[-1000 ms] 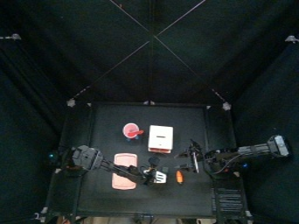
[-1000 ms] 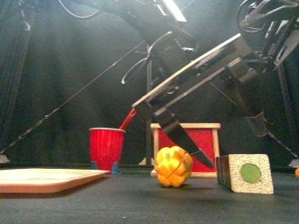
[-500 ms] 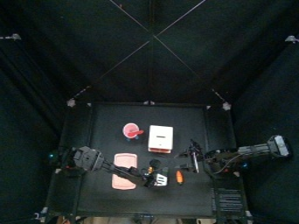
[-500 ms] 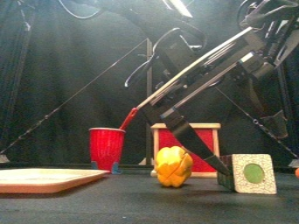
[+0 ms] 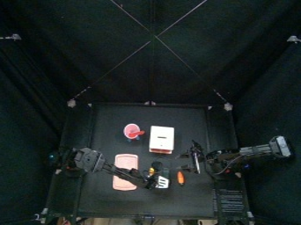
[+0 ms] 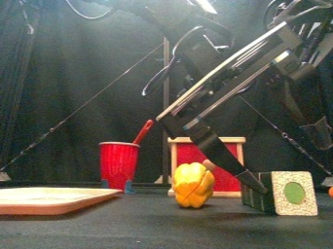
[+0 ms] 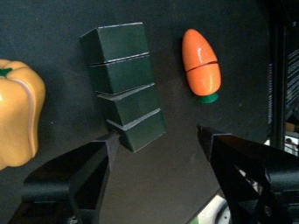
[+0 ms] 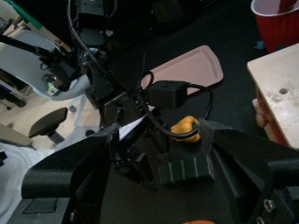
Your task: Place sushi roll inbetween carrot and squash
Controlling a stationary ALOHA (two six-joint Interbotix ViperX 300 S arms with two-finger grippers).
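Note:
The sushi roll [image 7: 126, 87], a dark green block with a white, green-centred end [image 6: 289, 193], lies on the table between the yellow-orange squash [image 7: 17, 109] and the slim orange carrot [image 7: 201, 63]. In the front view the squash [image 6: 193, 185] stands left of the roll, and only a sliver of the carrot [image 6: 329, 193] shows at the right edge. My left gripper [image 7: 158, 166] is open, its jaws wide apart just in front of the roll, with one jaw tip against the roll's near end. My right gripper [image 8: 163, 188] is open and empty, held back to the right [image 5: 202, 162].
A red cup [image 6: 120, 163] and a cream-framed box [image 6: 208, 160] stand behind the squash. A pink tray [image 5: 126, 171] lies at the front left. The left arm [image 5: 112, 165] reaches across the table's front from the left.
In the front view the sushi roll has shifted a little right, toward the carrot, with the left gripper following it. The right arm has stayed off to the right.

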